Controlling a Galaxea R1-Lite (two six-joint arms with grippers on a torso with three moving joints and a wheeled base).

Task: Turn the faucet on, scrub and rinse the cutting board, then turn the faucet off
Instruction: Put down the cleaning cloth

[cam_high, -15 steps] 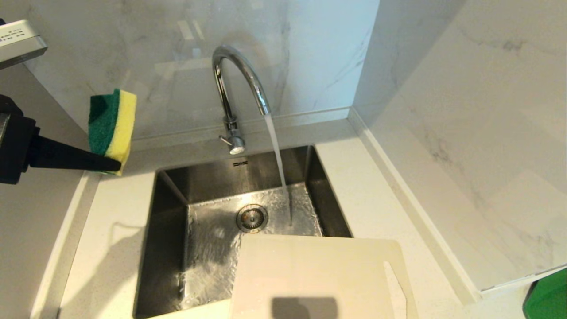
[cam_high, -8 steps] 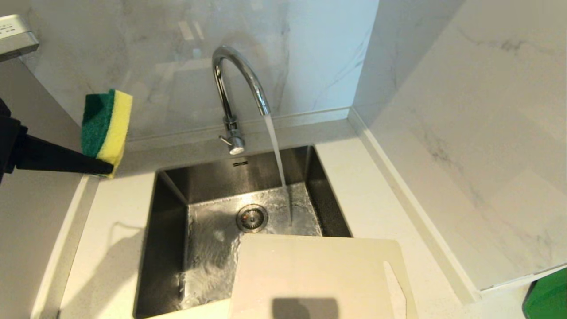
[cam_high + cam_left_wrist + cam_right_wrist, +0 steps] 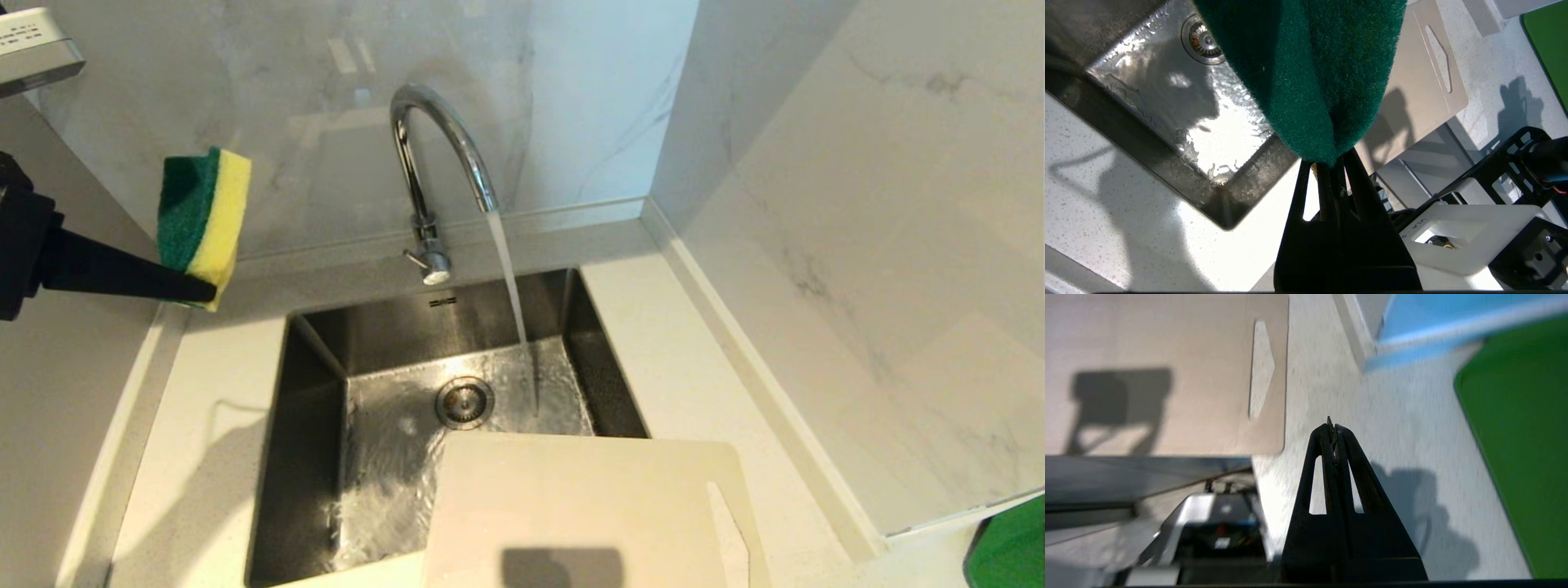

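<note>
Here the board [image 3: 588,510] lies flat at the near right of the sink [image 3: 314,392], its far edge reaching out over the basin and its handle slot [image 3: 729,523] toward the right, on the counter [image 3: 694,376]. Behind the basin stands the faucet [image 3: 433,163], running: a stream [image 3: 513,294] falls from the spout to the wet sink floor just right of the drain [image 3: 464,402], short of the board. The left gripper [image 3: 208,292] hangs above the counter's left end, well apart from the board, its fingers pinched on the lower edge of a green-and-yellow sponge [image 3: 204,212] that stands upright. The right gripper [image 3: 1332,424] is pressed together and empty, above the counter just beside the board's near right corner, with a green mat [image 3: 1523,428] farther right.
</note>
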